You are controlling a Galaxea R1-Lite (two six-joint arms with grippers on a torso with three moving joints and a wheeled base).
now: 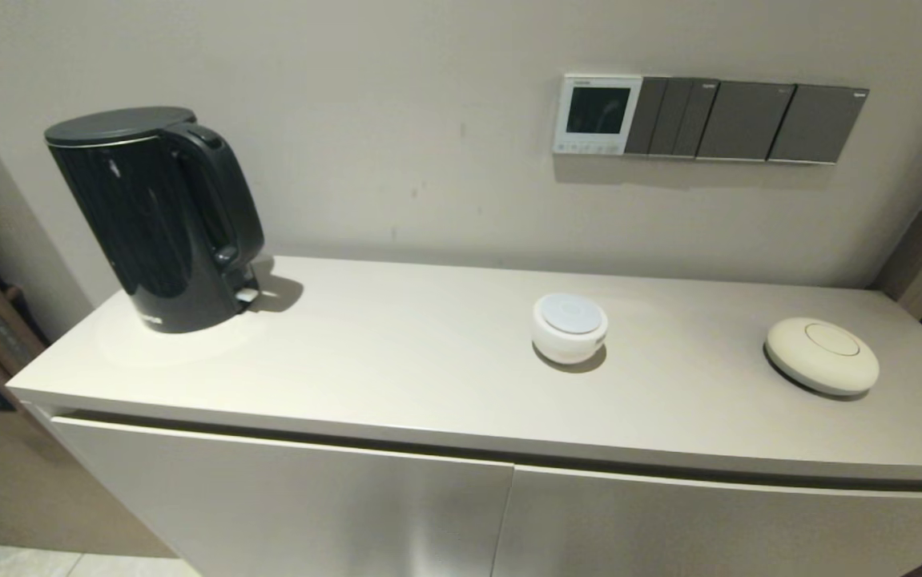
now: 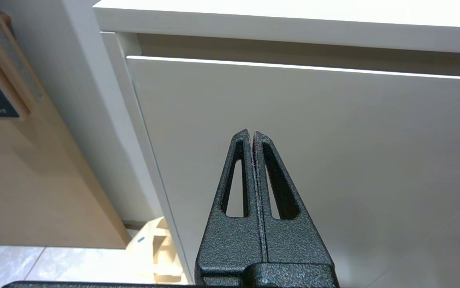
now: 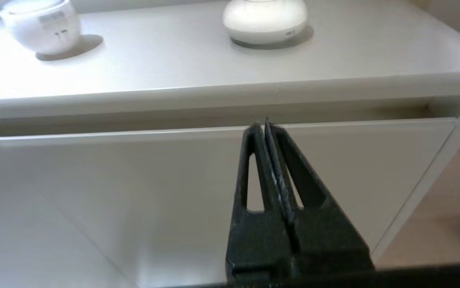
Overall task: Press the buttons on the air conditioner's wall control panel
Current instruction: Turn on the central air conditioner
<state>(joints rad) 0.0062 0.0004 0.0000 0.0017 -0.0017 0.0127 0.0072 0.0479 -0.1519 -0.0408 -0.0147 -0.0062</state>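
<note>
We see our left gripper (image 2: 252, 134), black and textured, with its two fingers pressed flat together and holding nothing; it hangs low in front of the pale grey cabinet door (image 2: 313, 160), below the overhanging edge of the cabinet top. Our right gripper (image 3: 262, 125) is likewise clenched on nothing, its tips level with the top edge of a cabinet door, just under the counter lip. Neither arm appears in the head view.

Above the doors lies the smooth, pale beige cabinet top (image 1: 396, 361). On it stand three objects, well apart: a glossy black electric kettle (image 1: 158, 216) on its base at our left end, a small round white device with a pale blue-grey top (image 1: 570, 327) near the middle, and a flat cream-coloured disc-shaped device (image 1: 822, 355) toward our right end.

The plain beige wall (image 1: 396, 120) rises behind the counter. Mounted on it, above the small white device, is the small square white-framed air conditioner control panel (image 1: 597, 114), its screen dark. The row of tiny pale buttons (image 1: 589, 147) runs along its bottom strip. A row of dark grey switch plates (image 1: 749, 120) adjoins the panel on its right side. A wooden-toned panel (image 2: 34, 180) and pale tiled floor (image 2: 14, 264) border the cabinet's left side.
</note>
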